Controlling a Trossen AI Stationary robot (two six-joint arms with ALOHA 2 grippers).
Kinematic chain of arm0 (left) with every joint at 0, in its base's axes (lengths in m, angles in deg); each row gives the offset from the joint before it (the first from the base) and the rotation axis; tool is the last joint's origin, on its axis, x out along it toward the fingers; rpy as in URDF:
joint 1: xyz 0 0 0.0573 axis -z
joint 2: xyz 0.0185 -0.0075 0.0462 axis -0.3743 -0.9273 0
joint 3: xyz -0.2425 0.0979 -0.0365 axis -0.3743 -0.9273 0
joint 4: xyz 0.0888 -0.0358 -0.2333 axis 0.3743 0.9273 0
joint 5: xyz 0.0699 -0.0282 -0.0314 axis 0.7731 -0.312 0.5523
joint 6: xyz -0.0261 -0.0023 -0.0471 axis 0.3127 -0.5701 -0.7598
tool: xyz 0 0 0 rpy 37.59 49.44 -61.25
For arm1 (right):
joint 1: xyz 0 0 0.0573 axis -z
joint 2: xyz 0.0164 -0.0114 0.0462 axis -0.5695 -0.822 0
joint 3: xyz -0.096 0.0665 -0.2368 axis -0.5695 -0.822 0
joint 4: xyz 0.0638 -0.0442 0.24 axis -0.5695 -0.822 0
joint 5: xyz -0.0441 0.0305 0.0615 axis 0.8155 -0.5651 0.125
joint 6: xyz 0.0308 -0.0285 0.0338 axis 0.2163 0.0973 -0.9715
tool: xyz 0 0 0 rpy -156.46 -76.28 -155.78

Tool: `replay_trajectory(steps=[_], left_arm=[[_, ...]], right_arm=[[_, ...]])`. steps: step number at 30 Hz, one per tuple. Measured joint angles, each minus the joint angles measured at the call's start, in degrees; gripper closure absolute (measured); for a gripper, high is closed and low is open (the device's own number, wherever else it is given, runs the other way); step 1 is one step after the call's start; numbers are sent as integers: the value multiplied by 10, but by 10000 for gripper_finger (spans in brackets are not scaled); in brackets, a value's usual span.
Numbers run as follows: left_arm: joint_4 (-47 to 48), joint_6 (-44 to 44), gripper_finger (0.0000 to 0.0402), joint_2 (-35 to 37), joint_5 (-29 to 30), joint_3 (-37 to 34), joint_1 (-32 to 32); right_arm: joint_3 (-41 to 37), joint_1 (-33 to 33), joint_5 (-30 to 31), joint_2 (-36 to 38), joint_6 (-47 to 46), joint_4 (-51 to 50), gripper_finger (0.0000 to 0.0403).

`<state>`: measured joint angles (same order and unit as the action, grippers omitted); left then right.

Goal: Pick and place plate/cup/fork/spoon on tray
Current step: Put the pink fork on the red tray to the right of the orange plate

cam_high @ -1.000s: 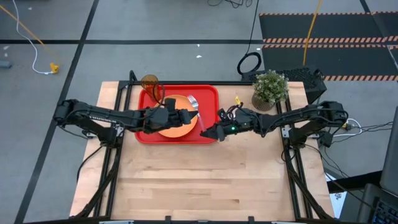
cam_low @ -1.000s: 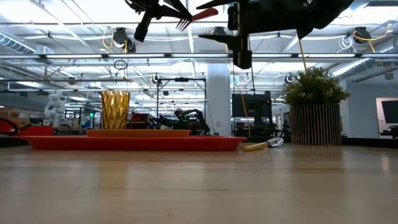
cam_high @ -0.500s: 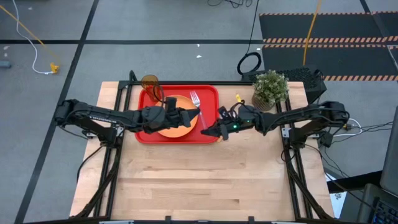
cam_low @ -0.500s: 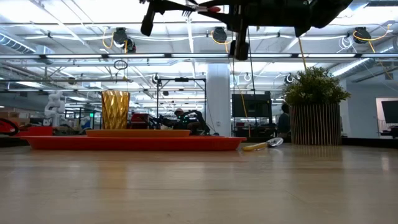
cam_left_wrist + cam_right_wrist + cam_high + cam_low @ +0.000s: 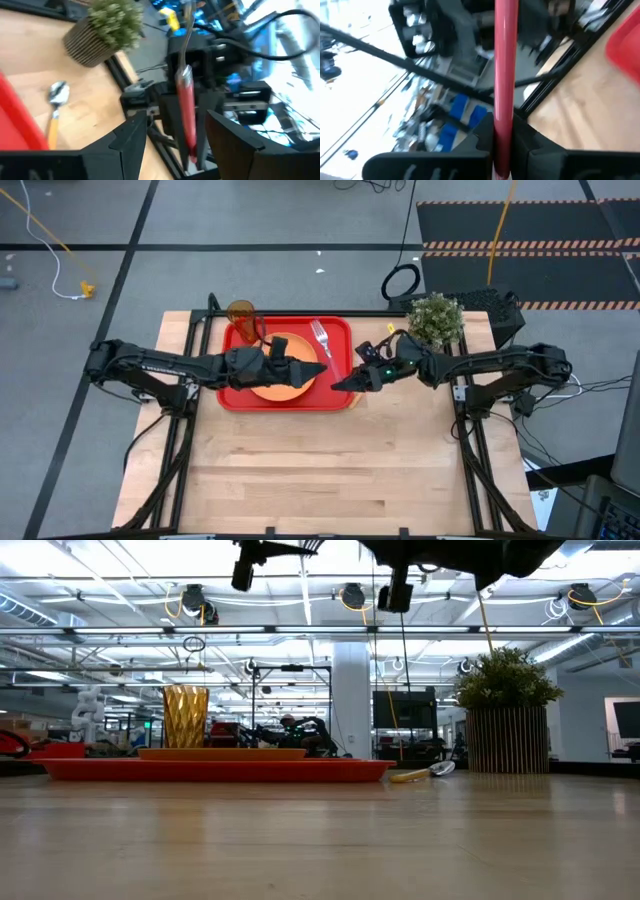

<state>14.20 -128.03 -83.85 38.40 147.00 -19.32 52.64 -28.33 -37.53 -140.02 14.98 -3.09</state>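
Note:
The fork (image 5: 322, 343) is in the air over the red tray (image 5: 338, 328), tines toward the far edge. My right gripper (image 5: 347, 383) is shut on its pink handle (image 5: 503, 75). My left gripper (image 5: 310, 368) is open. Its fingers (image 5: 134, 136) stand on either side of the handle (image 5: 186, 107) without touching it. The orange plate (image 5: 283, 387) lies on the tray, partly under my left gripper. The amber cup (image 5: 242, 314) stands upright on the tray's far left corner. The spoon (image 5: 383, 340) lies flat on the table right of the tray. My right gripper pinches the fork's pink handle near its free end (image 5: 502, 127) between its two fingers. The fingers come from the table's right side, and the fork sticks out crosswise to them. The fork is lifted clear above the tray.
A potted green plant (image 5: 434, 322) stands at the table's far right, just behind the spoon (image 5: 420, 774). The near half of the wooden table (image 5: 330, 470) is bare. The room beyond holds lab equipment.
Both grippers have gone up, almost out of the top of the low view. My right gripper has gone a little toward the table's right and far edges. The fork has risen with it, and its tines have swung toward the far edge.

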Motion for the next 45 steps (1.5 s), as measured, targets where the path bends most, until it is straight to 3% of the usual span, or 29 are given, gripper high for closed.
replay_trajectory(steps=[4,14,26,35,40,45], left_arm=[[2,31,200,25,-34,0,-10],[10,136,199,142,-35,0,-34],[36,404,198,197,-27,0,-34],[96,566,147,191,-51,0,-9],[102,679,116,179,-51,0,7],[109,777,98,166,-51,0,17]], right_arm=[[0,0,-53,14,-27,0,392],[0,0,-141,44,-54,1,389],[0,0,-300,44,-136,0,389],[0,0,-300,44,-153,1,388],[0,-2,-293,44,-219,25,388],[0,-12,-242,41,-301,103,388]])
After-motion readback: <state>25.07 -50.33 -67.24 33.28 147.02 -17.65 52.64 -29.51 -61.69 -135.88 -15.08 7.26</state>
